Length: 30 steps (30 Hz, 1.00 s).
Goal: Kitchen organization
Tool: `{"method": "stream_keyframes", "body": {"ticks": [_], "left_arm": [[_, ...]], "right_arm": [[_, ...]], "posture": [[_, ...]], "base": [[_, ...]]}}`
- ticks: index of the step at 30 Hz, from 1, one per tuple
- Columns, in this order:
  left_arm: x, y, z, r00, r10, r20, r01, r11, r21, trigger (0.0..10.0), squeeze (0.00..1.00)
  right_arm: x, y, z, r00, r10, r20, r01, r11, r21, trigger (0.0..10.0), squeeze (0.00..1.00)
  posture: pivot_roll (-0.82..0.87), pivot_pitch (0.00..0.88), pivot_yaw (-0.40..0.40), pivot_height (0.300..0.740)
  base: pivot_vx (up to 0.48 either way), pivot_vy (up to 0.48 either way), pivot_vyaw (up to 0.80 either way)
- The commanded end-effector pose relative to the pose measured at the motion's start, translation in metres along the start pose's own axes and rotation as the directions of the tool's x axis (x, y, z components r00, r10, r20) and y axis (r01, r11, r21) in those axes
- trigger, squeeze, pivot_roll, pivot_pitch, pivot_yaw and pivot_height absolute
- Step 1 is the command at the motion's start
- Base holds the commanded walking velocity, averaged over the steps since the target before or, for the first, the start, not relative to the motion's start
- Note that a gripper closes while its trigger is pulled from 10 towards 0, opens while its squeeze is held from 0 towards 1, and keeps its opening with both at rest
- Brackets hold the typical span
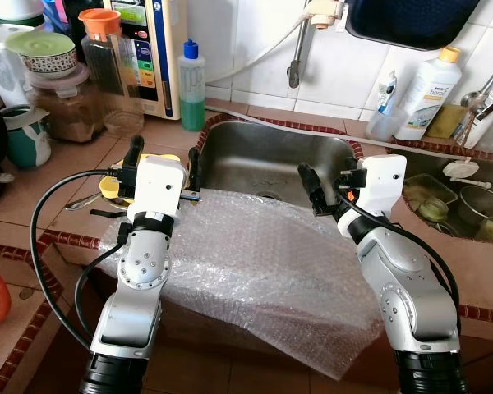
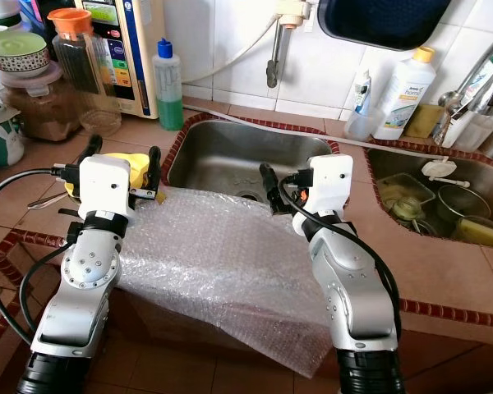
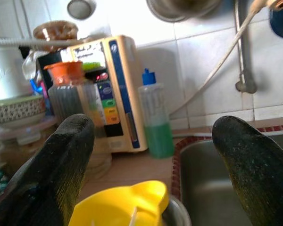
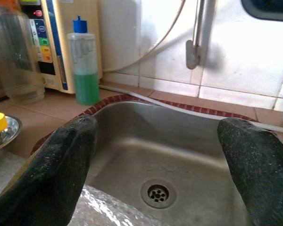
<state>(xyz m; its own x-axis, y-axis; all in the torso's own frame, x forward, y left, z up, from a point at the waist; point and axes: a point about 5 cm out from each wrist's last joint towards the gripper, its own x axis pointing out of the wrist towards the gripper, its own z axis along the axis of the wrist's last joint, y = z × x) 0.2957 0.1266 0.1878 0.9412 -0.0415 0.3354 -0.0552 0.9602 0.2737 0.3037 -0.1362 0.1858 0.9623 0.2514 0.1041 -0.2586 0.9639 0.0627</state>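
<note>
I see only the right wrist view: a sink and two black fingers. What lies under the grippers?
Observer: A sheet of bubble wrap lies on the counter edge and partly over the sink.
Operator: Where is the left gripper?
Observer: The left gripper is open beside a yellow cup in a metal bowl.
Operator: Is there something right of my sink?
Observer: Yes, a second basin holding dishes.

I see a steel-grey sink (image 1: pixel 263 160), clear bubble wrap (image 1: pixel 255 263), a yellow lid (image 3: pixel 120 205), a blue-capped bottle of green liquid (image 1: pixel 191 86) and terracotta counter tiles (image 1: pixel 57 193).
</note>
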Motion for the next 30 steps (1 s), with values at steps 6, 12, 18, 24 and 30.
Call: {"method": "stream_keyframes", "body": {"ticks": [6,12,18,24,30], "left_arm": [[0.003,0.001,0.018,0.993,0.028,0.112,-0.039,0.995,0.096,10.0,0.0],[-0.012,0.017,-0.001,0.998,0.05,0.049,-0.056,0.99,0.133,10.0,0.0],[-0.026,0.022,-0.013,0.997,0.062,0.04,-0.068,0.984,0.164,10.0,0.0],[-0.033,0.018,-0.025,0.999,0.035,-0.005,-0.034,0.991,0.127,10.0,0.0],[-0.04,0.011,-0.041,0.998,-0.033,-0.062,0.037,0.997,0.069,10.0,0.0]], "right_arm": [[0.0,-0.008,0.002,0.999,-0.033,0.007,0.033,0.999,-0.001,10.0,0.0],[0.0,-0.007,0.002,1.0,0.0,0.002,0.0,1.0,-0.004,10.0,0.0],[-0.003,0.007,0.0,0.992,0.129,-0.013,-0.128,0.991,0.025,10.0,0.0],[-0.005,0.01,-0.001,0.99,0.139,-0.017,-0.139,0.99,0.017,10.0,0.0],[-0.006,0.012,-0.001,0.987,0.158,-0.027,-0.158,0.987,0.011,10.0,0.0]], "posture": [[0.03,0.0,-0.069,0.74],[0.04,0.0,-0.077,0.74],[0.04,0.0,-0.077,0.74],[0.04,0.0,-0.079,0.74],[0.03,0.0,-0.082,0.74]], "base": [[0.0,0.0,0.0],[0.0,0.0,0.0],[0.0,0.0,0.0],[0.0,0.0,0.0],[0.0,0.0,0.0]]}}
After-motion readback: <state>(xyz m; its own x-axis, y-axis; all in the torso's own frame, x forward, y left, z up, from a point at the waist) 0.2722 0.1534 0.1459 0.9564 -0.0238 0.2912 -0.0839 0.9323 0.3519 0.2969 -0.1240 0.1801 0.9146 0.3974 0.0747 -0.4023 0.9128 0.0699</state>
